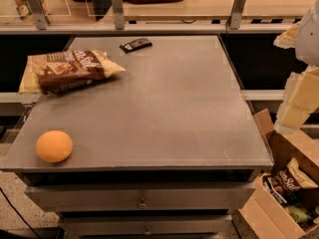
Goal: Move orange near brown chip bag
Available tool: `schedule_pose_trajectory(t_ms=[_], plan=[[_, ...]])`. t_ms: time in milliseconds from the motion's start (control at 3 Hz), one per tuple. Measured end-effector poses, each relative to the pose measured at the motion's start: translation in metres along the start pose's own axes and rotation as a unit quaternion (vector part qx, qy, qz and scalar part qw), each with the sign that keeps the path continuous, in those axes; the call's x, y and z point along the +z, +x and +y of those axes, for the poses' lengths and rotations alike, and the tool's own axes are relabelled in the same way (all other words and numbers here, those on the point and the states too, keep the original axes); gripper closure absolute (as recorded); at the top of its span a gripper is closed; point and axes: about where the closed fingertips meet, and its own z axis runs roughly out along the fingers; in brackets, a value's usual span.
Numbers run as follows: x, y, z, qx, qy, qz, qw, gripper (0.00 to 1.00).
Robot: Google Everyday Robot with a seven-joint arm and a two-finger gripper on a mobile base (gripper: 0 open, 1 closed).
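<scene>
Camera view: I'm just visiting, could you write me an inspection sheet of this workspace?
Surface: grey metal tabletop, drawers below.
Job's things: round orange fruit, front left corner; large crinkly dark brown chip bag, back left, apart.
Clutter: small flat black wrapper at back edge.
Grippers: gripper at right, beyond the table, far from both.
Cables: thin dark cable on floor, lower left.
Surroundings: open cardboard box of snack bags, lower right.

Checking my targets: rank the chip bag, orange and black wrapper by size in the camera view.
Largest: chip bag.
Then: orange, though nearer the camera.
Smallest: black wrapper, farthest back.
The gripper hangs right of the table.
</scene>
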Motion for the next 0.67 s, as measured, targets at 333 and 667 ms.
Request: schedule_pose_trajectory(t_ms=[333, 667], plan=[[0.0, 0.0, 0.0, 0.0, 0.0, 0.0, 1.0, 0.0], [0.01, -0.0018, 0.0049, -0.002, -0.011, -0.042, 0.9991, 0.0]])
